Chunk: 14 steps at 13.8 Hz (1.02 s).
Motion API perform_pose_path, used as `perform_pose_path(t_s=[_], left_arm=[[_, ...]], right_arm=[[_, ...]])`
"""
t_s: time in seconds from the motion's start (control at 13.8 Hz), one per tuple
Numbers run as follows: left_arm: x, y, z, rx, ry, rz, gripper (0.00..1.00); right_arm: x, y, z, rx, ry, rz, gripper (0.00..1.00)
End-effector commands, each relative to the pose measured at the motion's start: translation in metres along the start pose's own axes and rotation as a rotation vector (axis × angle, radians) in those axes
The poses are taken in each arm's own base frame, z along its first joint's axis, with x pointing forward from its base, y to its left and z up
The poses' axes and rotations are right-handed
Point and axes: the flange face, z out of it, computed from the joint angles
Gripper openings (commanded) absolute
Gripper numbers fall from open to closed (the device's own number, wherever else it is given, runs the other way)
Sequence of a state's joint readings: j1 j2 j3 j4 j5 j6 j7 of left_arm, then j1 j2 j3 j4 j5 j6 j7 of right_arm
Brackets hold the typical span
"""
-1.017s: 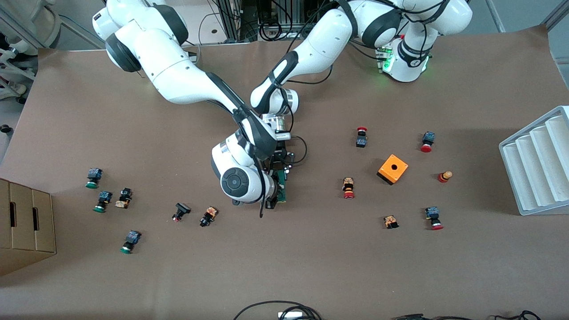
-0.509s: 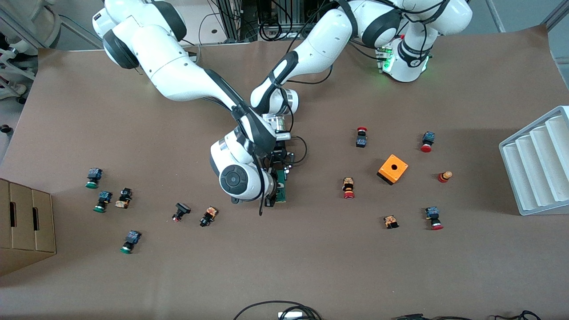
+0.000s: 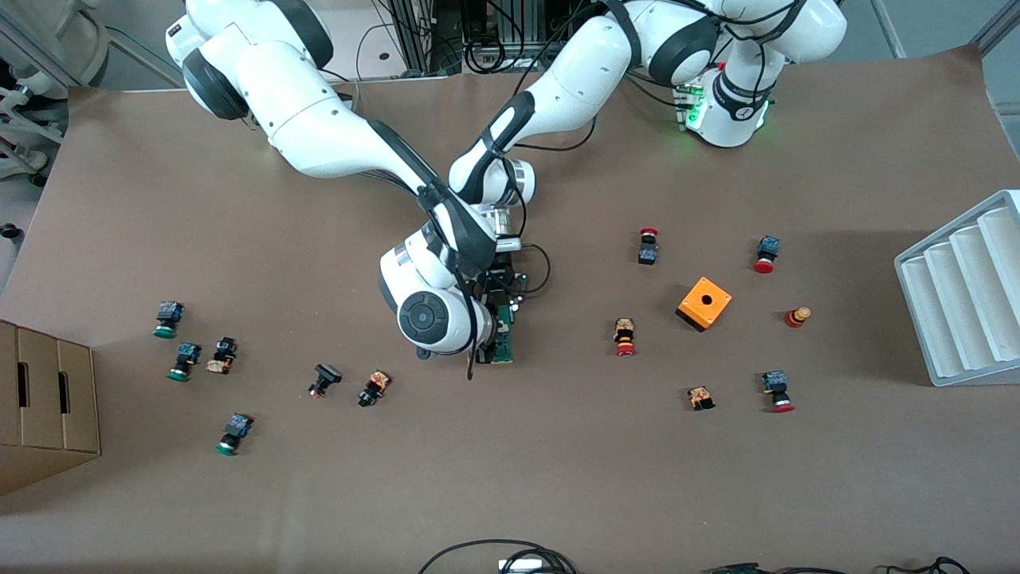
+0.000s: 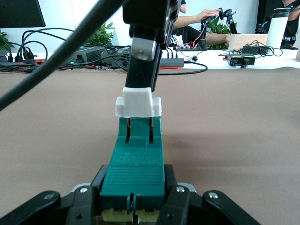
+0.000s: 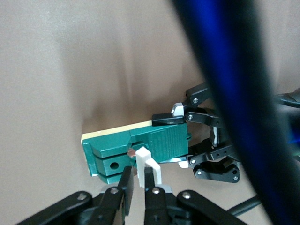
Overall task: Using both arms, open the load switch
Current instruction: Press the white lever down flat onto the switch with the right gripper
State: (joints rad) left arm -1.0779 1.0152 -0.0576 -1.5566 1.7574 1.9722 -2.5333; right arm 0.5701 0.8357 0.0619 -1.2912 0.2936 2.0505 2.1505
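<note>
The load switch [image 3: 504,341], a slim green bar, lies on the brown table near its middle. My left gripper [image 3: 500,295] is shut on the bar's end nearer the bases. In the left wrist view its black fingers [image 4: 177,199] flank the green body [image 4: 136,164]. My right gripper [image 5: 138,180] is shut on the small white block [image 5: 149,167], which stands up from the green bar [image 5: 117,152]. In the left wrist view the white block [image 4: 138,104] sits under the right gripper's fingers [image 4: 143,61], and two dark slots show below it. The right arm's wrist [image 3: 430,319] hides part of the switch.
An orange box with a hole [image 3: 704,303] sits toward the left arm's end among red-capped push buttons [image 3: 625,338]. Green-capped and black buttons [image 3: 185,360] lie toward the right arm's end. A cardboard box [image 3: 48,391] and a white ribbed rack [image 3: 964,295] stand at the table's two ends.
The right arm's wrist has shifted slightly toward the bases. Both grips and the switch's place look the same.
</note>
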Motion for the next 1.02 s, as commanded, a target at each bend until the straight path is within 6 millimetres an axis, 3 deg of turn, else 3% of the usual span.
perform_pose_path(t_s=[0.0,0.65,0.94], left_arm=[[-0.004,0.002,0.004,-0.005,-0.006,0.01,0.52],[-0.003,0.002,0.004,-0.006,-0.006,0.009,0.52],[-0.003,0.002,0.004,-0.006,-0.006,0.007,0.52]], right_arm=[[-0.001,0.017,0.01,-0.007,0.033,-0.024,0.17],[-0.005,0.022,0.035,0.008,0.054,-0.041,0.17],[-0.008,0.024,0.037,0.008,0.054,-0.046,0.17]])
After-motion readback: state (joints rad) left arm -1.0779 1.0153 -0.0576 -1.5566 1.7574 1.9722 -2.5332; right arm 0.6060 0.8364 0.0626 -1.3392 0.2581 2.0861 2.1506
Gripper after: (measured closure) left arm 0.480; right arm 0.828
